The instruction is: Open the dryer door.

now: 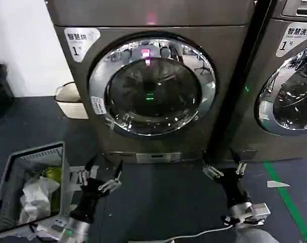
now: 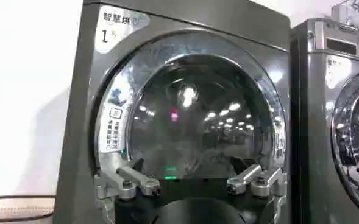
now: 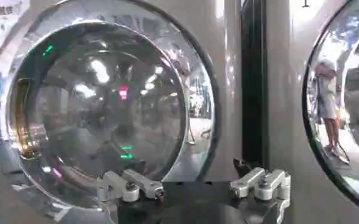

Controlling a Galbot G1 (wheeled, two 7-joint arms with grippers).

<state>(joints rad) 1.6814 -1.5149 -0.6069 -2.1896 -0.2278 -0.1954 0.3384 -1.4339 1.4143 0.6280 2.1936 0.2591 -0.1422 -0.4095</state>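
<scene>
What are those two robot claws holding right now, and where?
Nothing. The left gripper and right gripper both hang open, low before the dryer, its dryer door shut.

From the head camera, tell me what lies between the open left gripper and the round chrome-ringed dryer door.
Only the dryer's lower front panel separates the open left gripper from the closed chrome-ringed dryer door, in the head view; the grey basket sits off to its left.

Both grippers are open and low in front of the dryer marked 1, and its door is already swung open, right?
Not quite. The dryer door is shut, its chrome ring flat against the front of the dryer, as the head view shows. The rest stands: the left gripper and right gripper are both open and low in front of it.
</scene>
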